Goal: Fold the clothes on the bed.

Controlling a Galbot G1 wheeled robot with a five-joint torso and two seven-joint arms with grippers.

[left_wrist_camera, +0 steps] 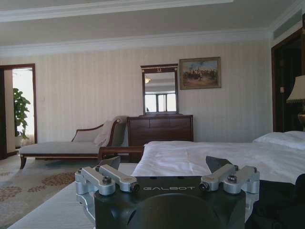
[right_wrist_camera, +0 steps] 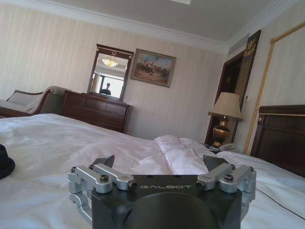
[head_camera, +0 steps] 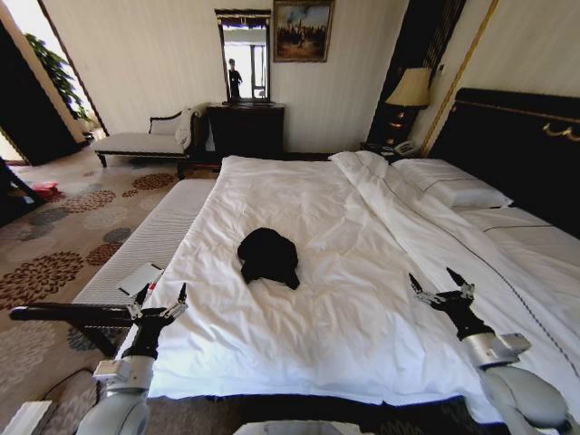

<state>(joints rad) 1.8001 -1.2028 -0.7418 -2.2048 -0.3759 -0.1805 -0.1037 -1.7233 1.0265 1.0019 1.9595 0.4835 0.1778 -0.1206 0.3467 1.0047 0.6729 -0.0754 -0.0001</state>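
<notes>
The clothes point(head_camera: 268, 255), a small black crumpled heap, lie near the middle of the bed point(head_camera: 344, 227) on its white duvet. In the right wrist view a dark edge of the clothes point(right_wrist_camera: 5, 162) shows beside the duvet. My left gripper point(head_camera: 161, 303) hovers open at the bed's near left corner, well short of the heap. My right gripper point(head_camera: 441, 288) hovers open above the near right part of the duvet. Both wrist views show spread fingers point(left_wrist_camera: 113, 177) point(right_wrist_camera: 108, 175) with nothing between them.
A dark headboard point(head_camera: 517, 145) and pillows point(head_camera: 449, 181) are at the right. A pale bench point(head_camera: 149, 240) runs along the bed's left side, with a white item point(head_camera: 138, 277) on it. A chaise point(head_camera: 145, 140), dresser point(head_camera: 246, 127), mirror and lamp point(head_camera: 410, 91) stand by the far wall.
</notes>
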